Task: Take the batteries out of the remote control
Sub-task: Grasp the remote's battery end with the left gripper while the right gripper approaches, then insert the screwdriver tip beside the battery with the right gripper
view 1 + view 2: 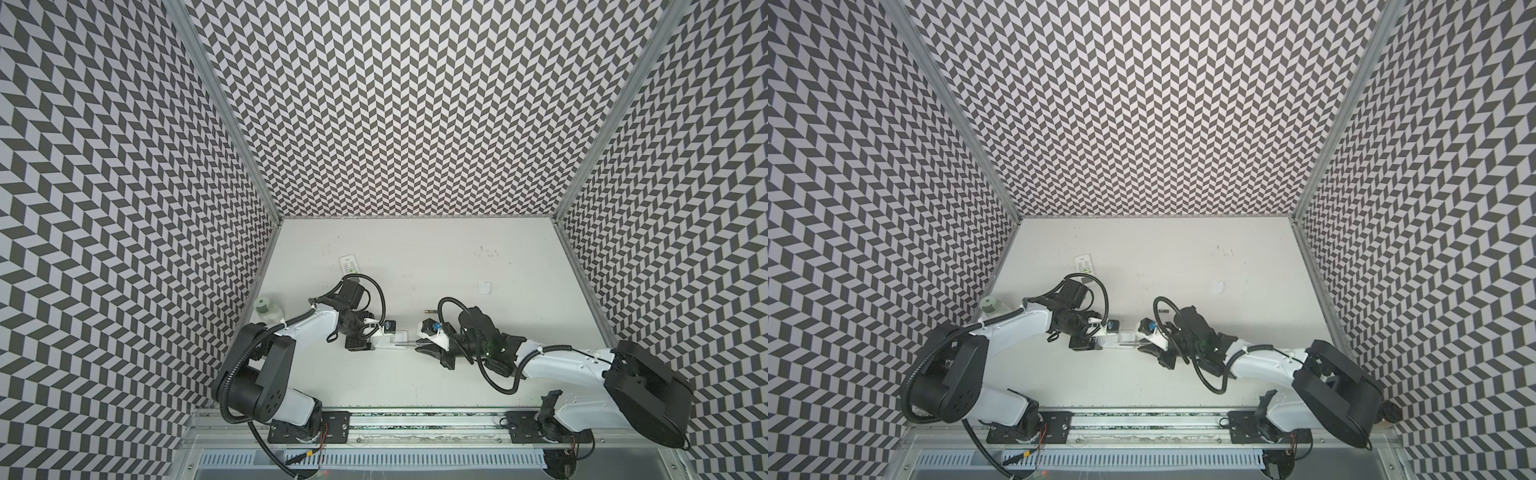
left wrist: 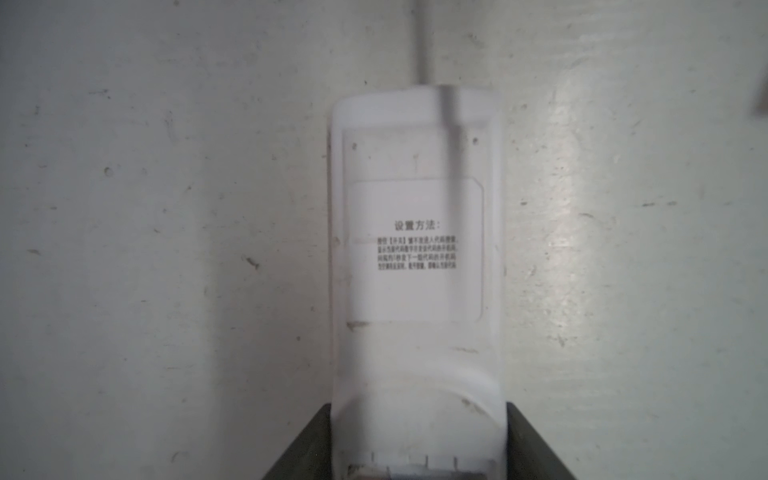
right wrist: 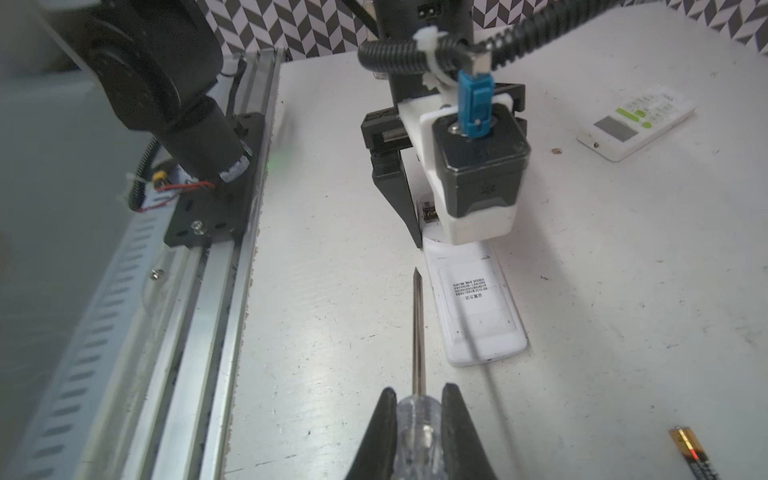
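Right now your left hand (image 2: 419,409) is open around the remote control (image 2: 415,249). Its two dark fingers (image 2: 307,449) sit along the long sides at one end. The white body lies back-side up on the worktop (image 3: 582,291), printed label showing.

Your right hand (image 3: 419,399) is clamped tight on the clear handle of the screwdriver (image 3: 417,324). The metal shaft points toward the left hand, running over the free end of the remote control. You cannot tell from these views whether the tip touches the casing.

One battery (image 3: 688,451), black with a gold end, lies loose on the worktop beside the right arm, well apart from the remote control. The same battery (image 1: 428,310) shows in a top view just beyond the right wrist.

At the end between those fingers a dark recess (image 3: 428,214) is open, but too little shows to say whether cells sit inside. A second remote (image 3: 636,120) lies buttons-up farther off, toward the left wall.
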